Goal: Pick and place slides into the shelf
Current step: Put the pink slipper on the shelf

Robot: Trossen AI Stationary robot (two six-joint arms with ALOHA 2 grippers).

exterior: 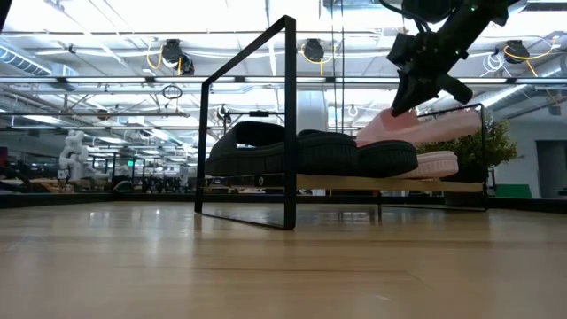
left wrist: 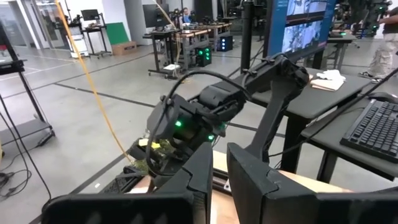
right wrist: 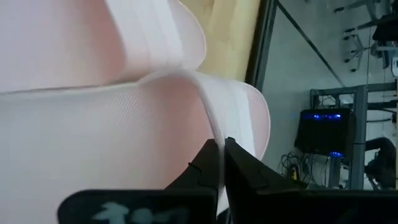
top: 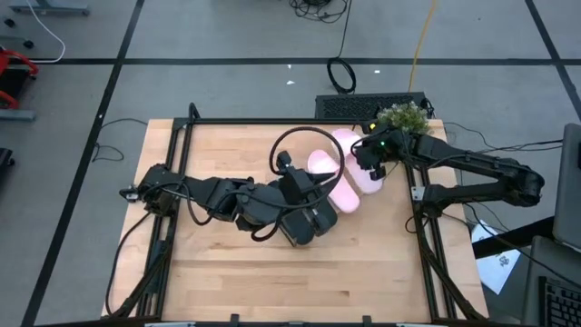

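Observation:
In the low view the shelf (exterior: 341, 183) carries two black slides (exterior: 306, 152) side by side and one pale pink slide (exterior: 436, 164) at its right end. A second pink slide (exterior: 430, 127) hangs tilted just above that one, with my right gripper (exterior: 415, 96) shut on it. From above, both pink slides (top: 356, 163) lie close together beside my right gripper (top: 372, 165). My left gripper (left wrist: 217, 186) hovers high over the middle of the table (top: 227, 272), pointing level at the right arm, its fingers a narrow gap apart with nothing between them. My right gripper pinches a thin pale edge on the upper side of the pink slide (right wrist: 212, 127) between its two fingers. The fingers slant down onto it from above. The slide hangs tilted below them, just over the other pink slide; whether the two touch, I cannot tell.
A small potted plant (top: 402, 116) stands at the table's far right corner. The left arm's cable loop (top: 304, 154) arches over the slides. Black frame rails (top: 422, 227) border the table. Bare wood (top: 236, 272) lies toward the near edge.

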